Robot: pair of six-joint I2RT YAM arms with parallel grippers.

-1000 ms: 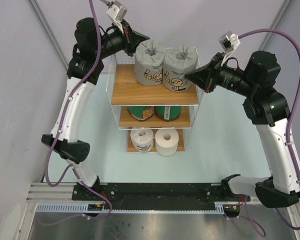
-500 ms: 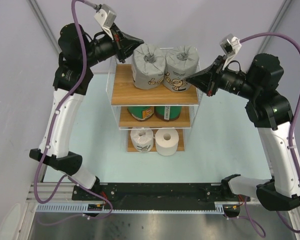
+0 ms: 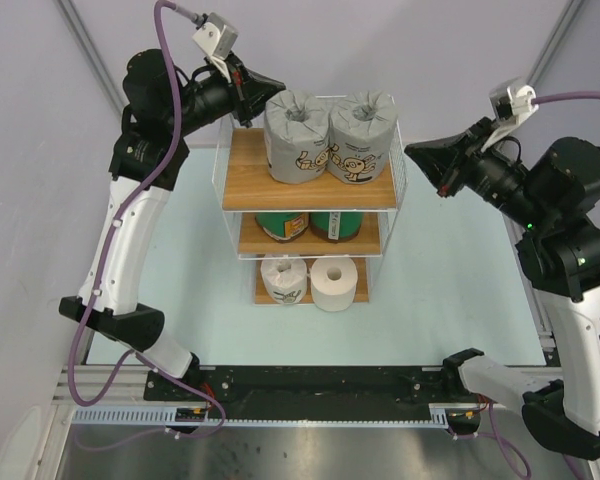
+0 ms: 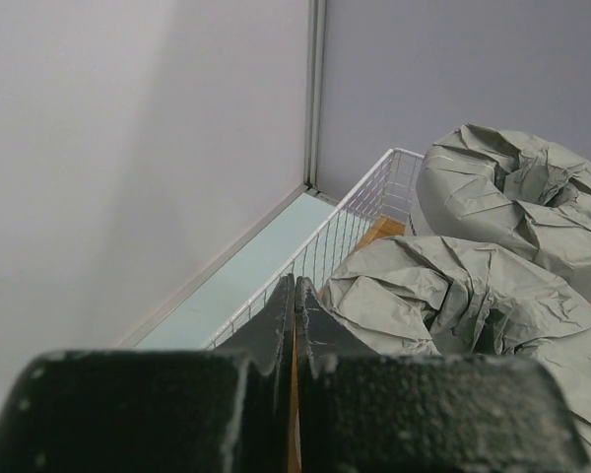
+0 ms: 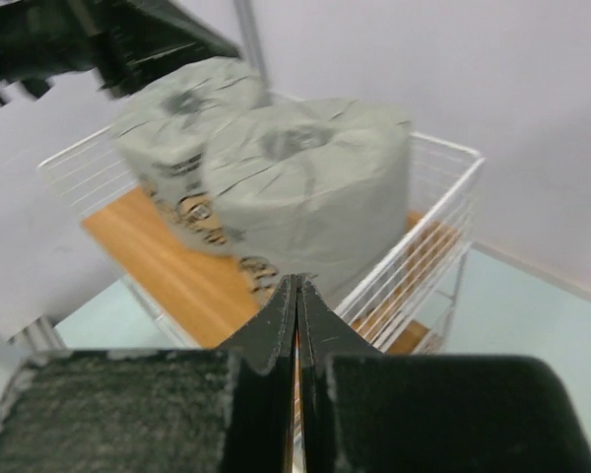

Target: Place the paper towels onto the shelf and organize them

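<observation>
The shelf (image 3: 310,190) stands mid-table with white wire sides. Two grey cartoon-print rolls (image 3: 298,138) (image 3: 361,136) stand side by side on its top board. Two green rolls (image 3: 283,225) sit on the middle board. A white-wrapped roll (image 3: 283,277) and a bare white roll (image 3: 332,284) sit on the bottom board. My left gripper (image 3: 277,83) is shut and empty, at the top left corner beside the left grey roll (image 4: 443,296). My right gripper (image 3: 412,150) is shut and empty, a little right of the shelf, apart from the right grey roll (image 5: 310,192).
Grey walls stand close behind and left of the shelf. The pale green table (image 3: 450,290) spreads around the shelf. A black rail (image 3: 320,385) runs along the near edge between the arm bases.
My right gripper has pulled back to the right, away from the right grey roll. My left gripper has shifted slightly left and up at the top left corner. The grey rolls still stand side by side.
</observation>
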